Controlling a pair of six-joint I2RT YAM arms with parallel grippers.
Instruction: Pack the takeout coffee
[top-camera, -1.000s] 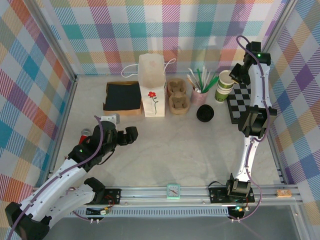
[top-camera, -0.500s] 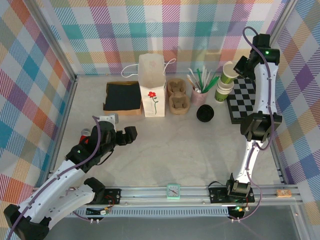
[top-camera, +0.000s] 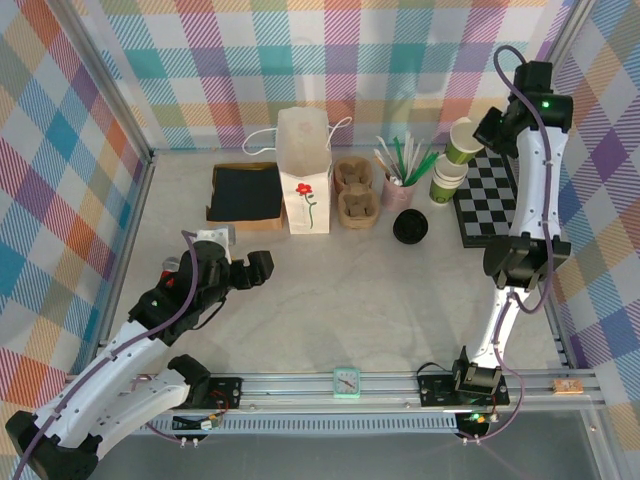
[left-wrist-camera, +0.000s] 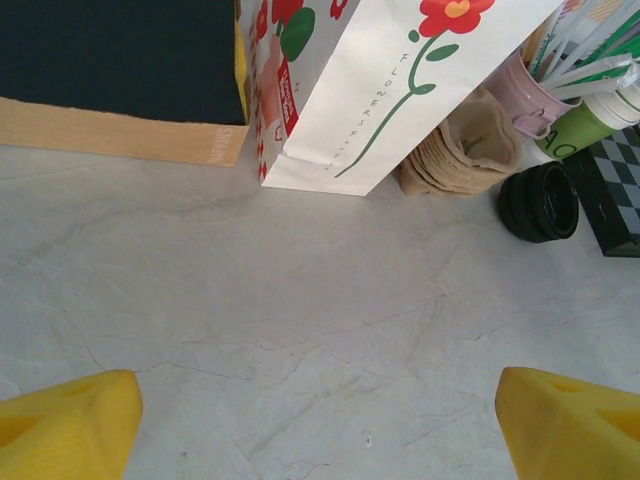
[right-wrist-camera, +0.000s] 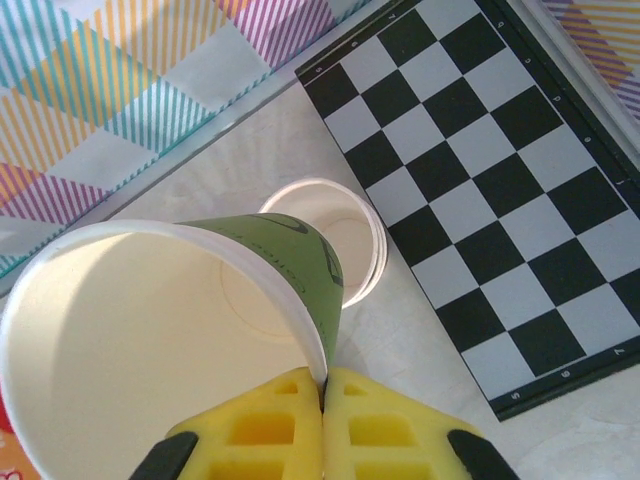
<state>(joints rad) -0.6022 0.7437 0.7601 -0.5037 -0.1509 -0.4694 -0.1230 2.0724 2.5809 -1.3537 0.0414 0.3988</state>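
Right end effector (right-wrist-camera: 325, 385), pinching the lidless cup (right-wrist-camera: 150, 330), has raised it off the stack (right-wrist-camera: 345, 235) below, ready for lidding; left end effector (left-wrist-camera: 320, 420) gapes open.

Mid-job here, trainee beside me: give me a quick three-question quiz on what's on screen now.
1. True or false: the right gripper is shut on the rim of a lidless paper cup.
2. What sits between the flowered bag and the pink straw cup? A) brown pulp cup carriers B) chessboard C) clock
3. Fill in: the left gripper has its jaws ____.
Key: 1 true; 2 A; 3 open.
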